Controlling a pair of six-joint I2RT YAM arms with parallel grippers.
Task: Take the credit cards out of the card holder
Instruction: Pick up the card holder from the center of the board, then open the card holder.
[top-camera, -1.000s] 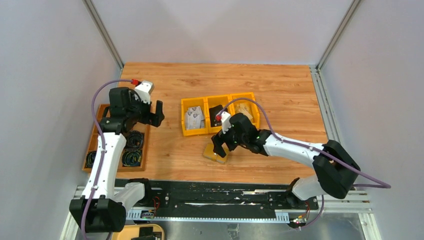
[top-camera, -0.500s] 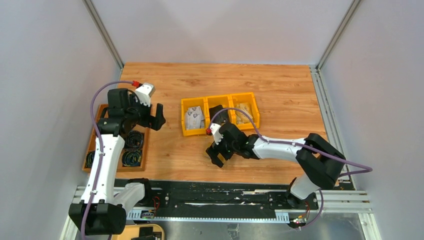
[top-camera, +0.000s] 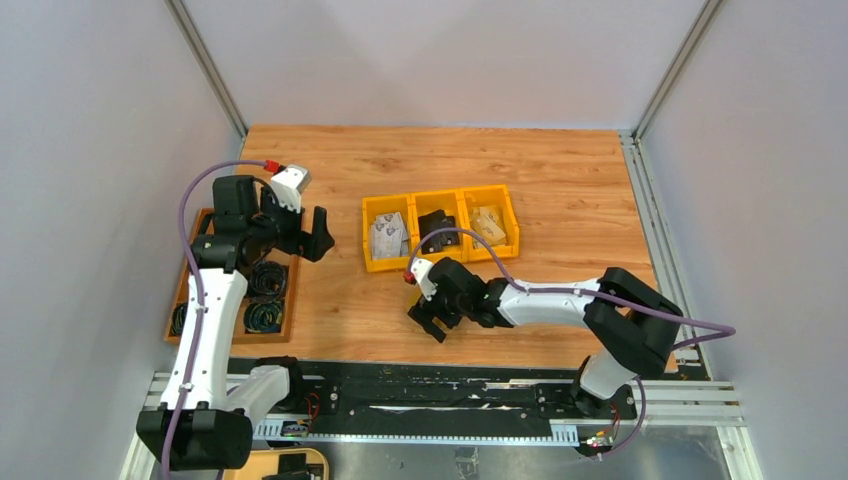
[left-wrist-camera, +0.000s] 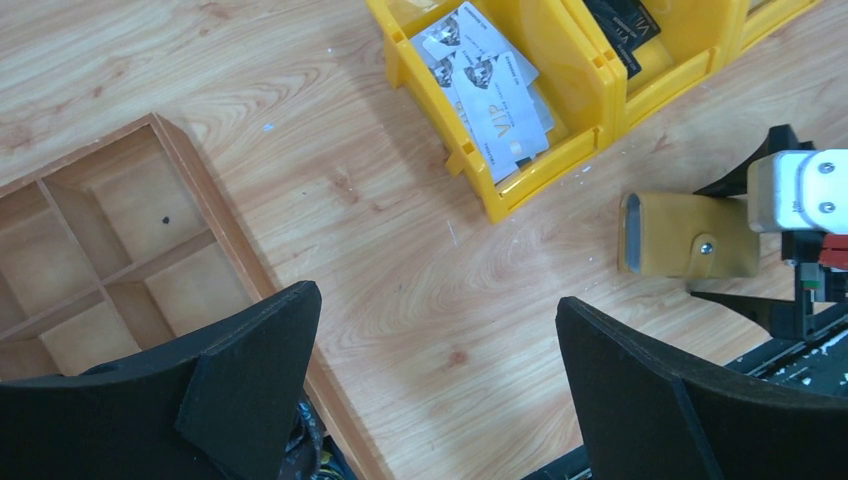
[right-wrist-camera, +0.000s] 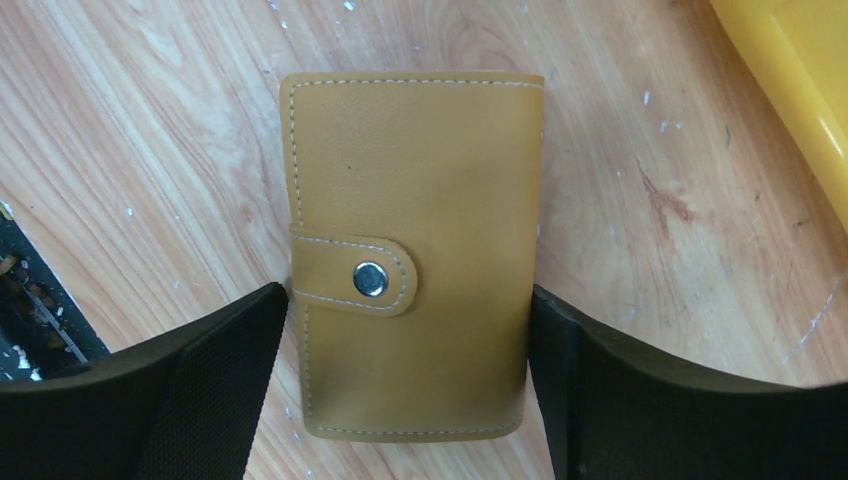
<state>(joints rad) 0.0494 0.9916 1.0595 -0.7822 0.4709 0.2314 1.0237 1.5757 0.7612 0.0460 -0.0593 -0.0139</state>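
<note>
The card holder (right-wrist-camera: 420, 200) is a mustard-yellow wallet, snapped shut with a silver stud, lying flat on the wooden table. It also shows in the left wrist view (left-wrist-camera: 680, 235). In the top view it is hidden under my right gripper (top-camera: 432, 320). My right gripper (right-wrist-camera: 408, 292) is open and straddles the holder's near half, with one finger close against each long edge. My left gripper (top-camera: 318, 232) is open and empty, hovering above the table left of the bins; in its own view (left-wrist-camera: 435, 300) bare wood and a tray's edge lie between the fingers.
Three joined yellow bins (top-camera: 390, 268) stand behind the right gripper; the left bin holds silver cards (left-wrist-camera: 490, 80), the middle one a black card (left-wrist-camera: 625, 25). A brown compartment tray (top-camera: 180, 290) with coiled cables (top-camera: 265, 315) sits at the far left. The black rail runs along the near edge.
My right gripper has moved toward the near edge, dropping over the card holder so that it now hides it from above. The left arm has barely moved.
</note>
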